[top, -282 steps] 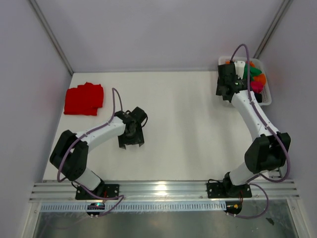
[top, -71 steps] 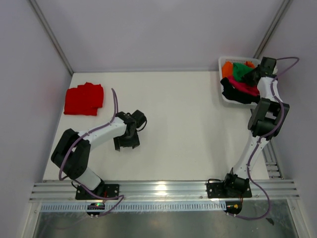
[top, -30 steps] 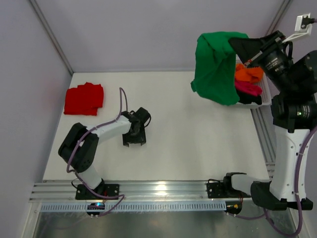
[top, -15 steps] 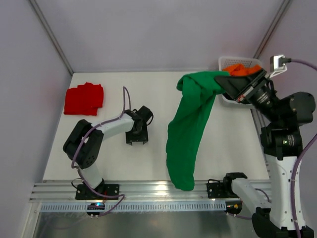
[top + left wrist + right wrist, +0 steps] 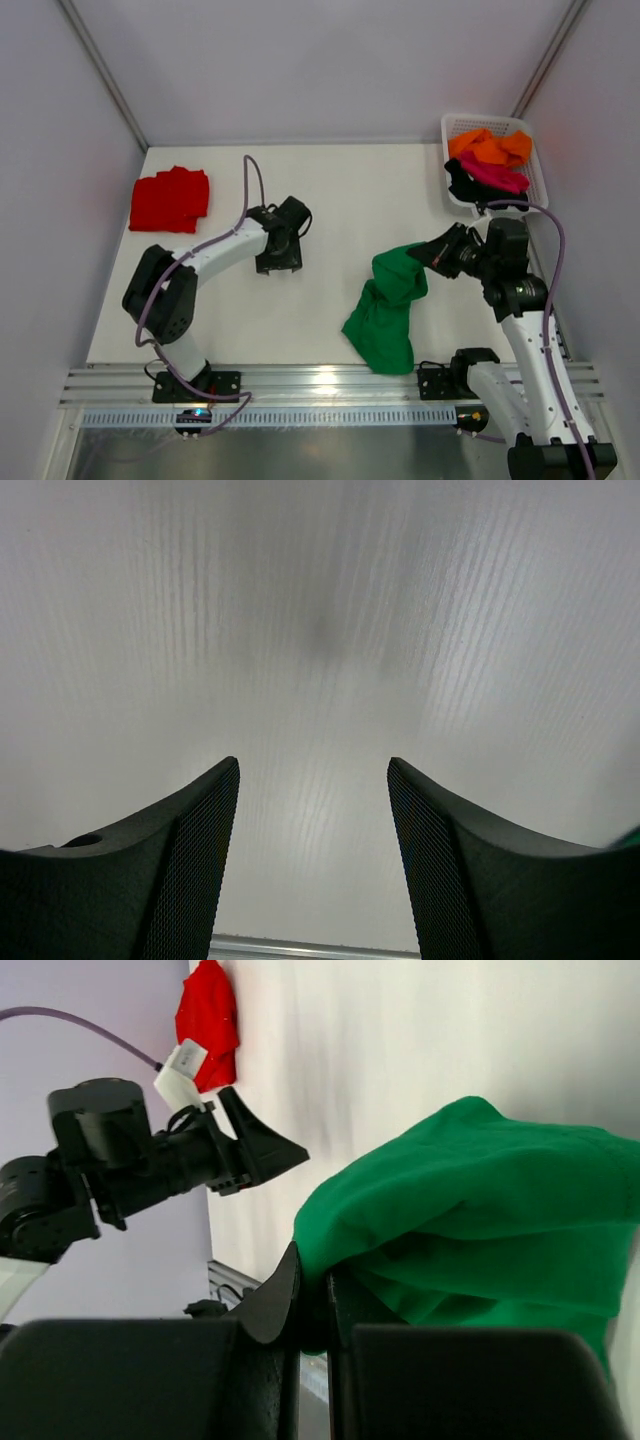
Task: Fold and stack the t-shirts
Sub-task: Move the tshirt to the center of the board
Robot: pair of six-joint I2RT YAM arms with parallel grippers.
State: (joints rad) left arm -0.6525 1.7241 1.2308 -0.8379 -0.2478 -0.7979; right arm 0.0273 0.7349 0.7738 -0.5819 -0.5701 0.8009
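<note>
Green shirt, one, gripped by right jaws; one red shirt; left jaws apart.

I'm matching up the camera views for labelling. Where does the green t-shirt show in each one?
Top external: green t-shirt lies crumpled lower centre-right, upper end in the right gripper's jaws.
Left wrist: only a green sliver at the right edge, probably it.
Right wrist: fills centre and right, pinched in the jaws.
Shared landmark: red t-shirt, far left from above, top left in the right wrist view.
</note>
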